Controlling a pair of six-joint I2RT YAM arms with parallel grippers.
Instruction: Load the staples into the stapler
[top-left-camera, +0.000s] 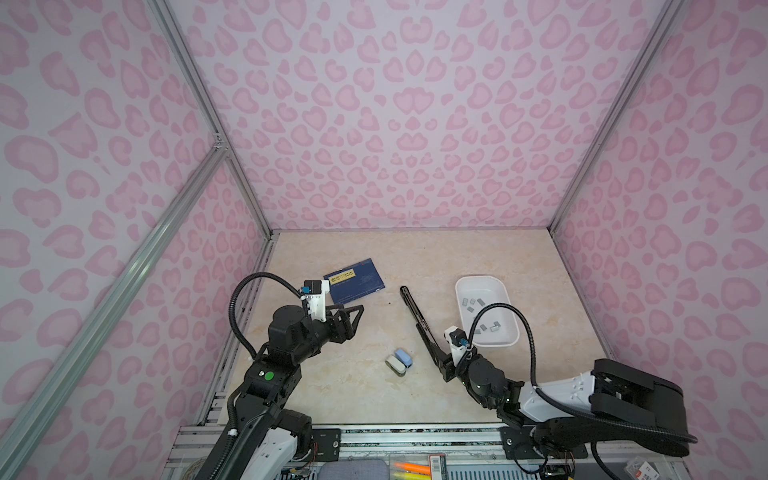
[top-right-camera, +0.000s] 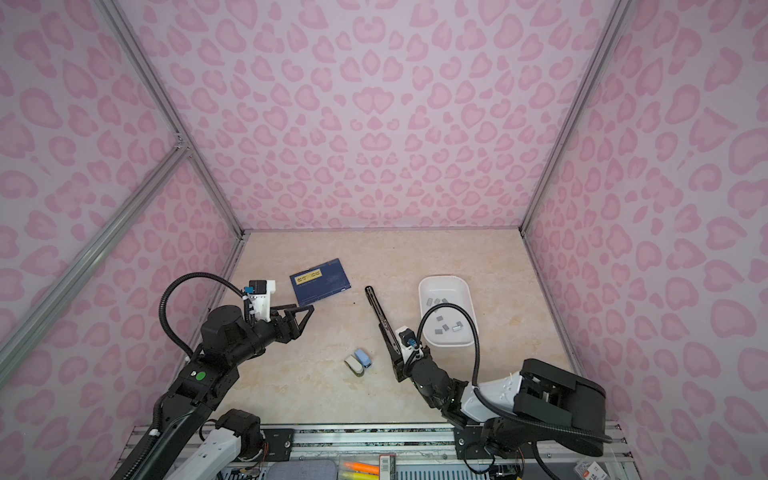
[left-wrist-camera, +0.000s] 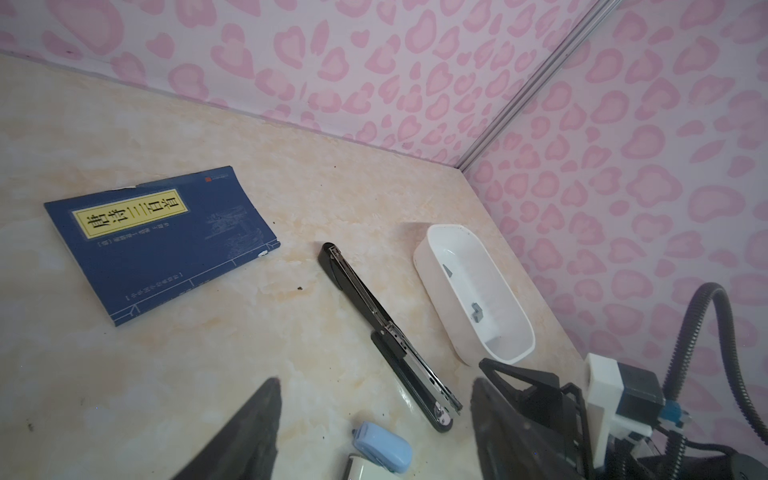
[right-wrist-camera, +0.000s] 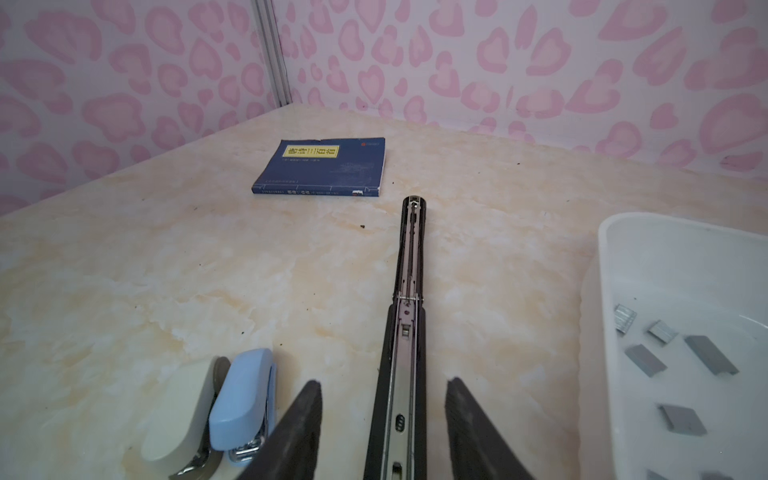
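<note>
the long black stapler (top-left-camera: 417, 321) is lying opened out flat on the tabletop (top-left-camera: 332, 386), its metal channel facing up, and no strip is being seen in the part of the channel that shows. the right gripper (right-wrist-camera: 383, 381) is being held at the near end of the stapler with its fingers apart, one on each side of the body and a gap showing on both sides, so nothing is being gripped. the left gripper (left-wrist-camera: 375, 380) is being held apart from the stapler, on the side of the blue book (top-left-camera: 354, 280), fingers spread and empty. the staples (right-wrist-camera: 645, 360) are lying loose in the white tray (right-wrist-camera: 596, 316), just beside the stapler on the side away from the book; none is being carried. two small staplers (top-left-camera: 402, 357), one blue and one cream, are resting near the stapler's near end, not touching it. the opening step is judged done; picking a strip, setting it into the channel and closing the stapler are judged yet to be done
</note>
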